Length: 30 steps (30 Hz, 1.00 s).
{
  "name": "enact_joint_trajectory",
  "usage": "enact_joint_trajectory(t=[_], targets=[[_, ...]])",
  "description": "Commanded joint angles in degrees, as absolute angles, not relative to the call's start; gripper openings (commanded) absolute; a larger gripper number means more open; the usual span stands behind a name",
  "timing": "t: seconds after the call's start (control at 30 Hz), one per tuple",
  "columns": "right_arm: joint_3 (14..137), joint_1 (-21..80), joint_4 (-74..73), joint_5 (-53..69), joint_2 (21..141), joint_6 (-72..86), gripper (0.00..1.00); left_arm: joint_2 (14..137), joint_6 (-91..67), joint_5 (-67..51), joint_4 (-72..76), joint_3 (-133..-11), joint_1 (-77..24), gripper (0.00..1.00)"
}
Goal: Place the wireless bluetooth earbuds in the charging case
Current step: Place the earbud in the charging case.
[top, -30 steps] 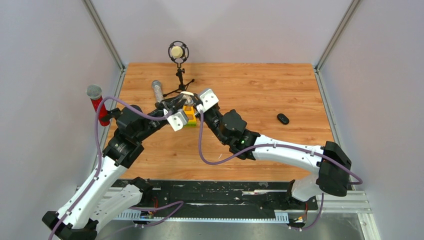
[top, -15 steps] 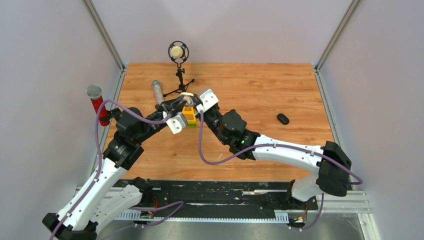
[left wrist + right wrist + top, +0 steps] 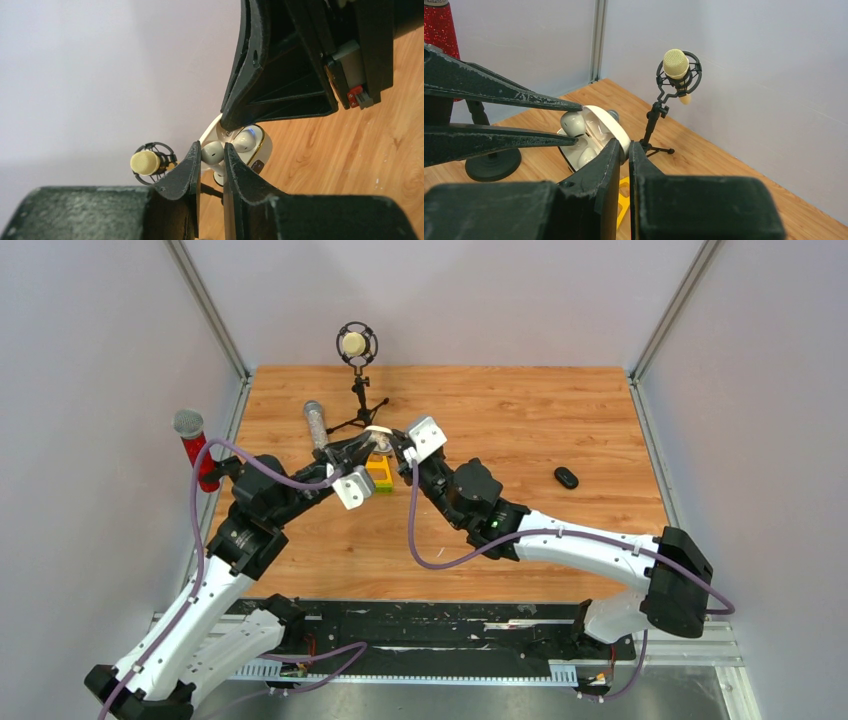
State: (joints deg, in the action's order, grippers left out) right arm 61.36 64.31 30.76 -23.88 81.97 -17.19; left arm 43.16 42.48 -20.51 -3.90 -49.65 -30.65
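I found the left gripper (image 3: pixel 211 150) nearly closed, pinching an earbud (image 3: pixel 212 154) over the open charging case (image 3: pixel 264 147). The right gripper (image 3: pixel 624 144) clamped the case by its lid above the table's (image 3: pixel 560 420) far-left quarter. Risk: a tilted stem could miss its socket and drop.

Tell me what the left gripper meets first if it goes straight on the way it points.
The open charging case, just ahead of the left gripper, which pinches an earbud. The right gripper holds the case there. The earbud would likely touch first, though depth is unclear.
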Motion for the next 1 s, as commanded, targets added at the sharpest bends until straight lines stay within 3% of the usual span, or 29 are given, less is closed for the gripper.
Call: enact_joint_trajectory(t=[0.0, 0.33, 0.53, 0.97], targets=[[61.2, 64.1, 35.7, -22.9, 78.6, -16.8, 0.0, 42.5, 49.0, -19.8, -5.1, -49.4, -30.5, 0.0], [60.7, 63.9, 35.5, -19.4, 77.5, -13.3, 0.0, 41.3, 49.7, -19.7, -1.1, -47.0, -30.6, 0.0], [61.0, 61.7, 35.1, -17.8, 76.6, -8.8, 0.0, 39.8, 41.4, -24.9, -2.8, -45.0, -30.6, 0.0], [60.3, 61.3, 35.8, -14.1, 76.6, -10.4, 0.0, 44.7, 28.3, -19.2, -7.2, -50.7, -30.5, 0.0]])
